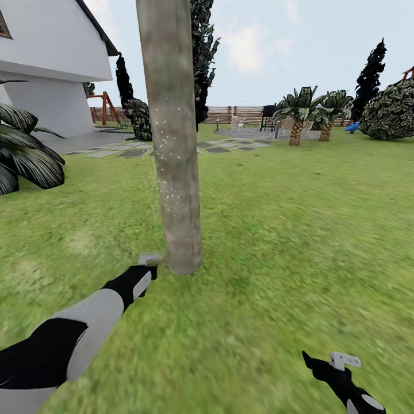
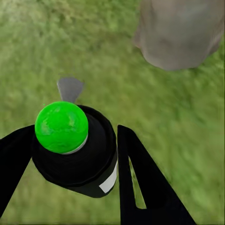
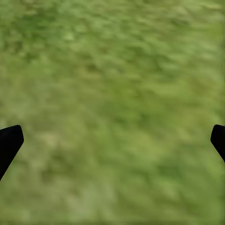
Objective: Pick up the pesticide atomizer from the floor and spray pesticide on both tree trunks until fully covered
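Left gripper (image 2: 75,154) clamped on the pesticide atomizer (image 2: 75,150), green-topped, lower left of frame; right gripper (image 1: 345,368) spread wide over grass (image 3: 112,93), lower right. Just beyond the atomizer, tree trunk (image 1: 172,144) at centre, flecked with white droplets. Farther off, brown slat fence (image 1: 241,113) across mid-frame.

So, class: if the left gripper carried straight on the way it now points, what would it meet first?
Probably the tree trunk: the left gripper, shut on the pesticide atomizer, points at its base just ahead, though depth is unclear.

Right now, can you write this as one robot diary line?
left gripper: holding atomizer | aimed: tree trunk base | right gripper: open, empty
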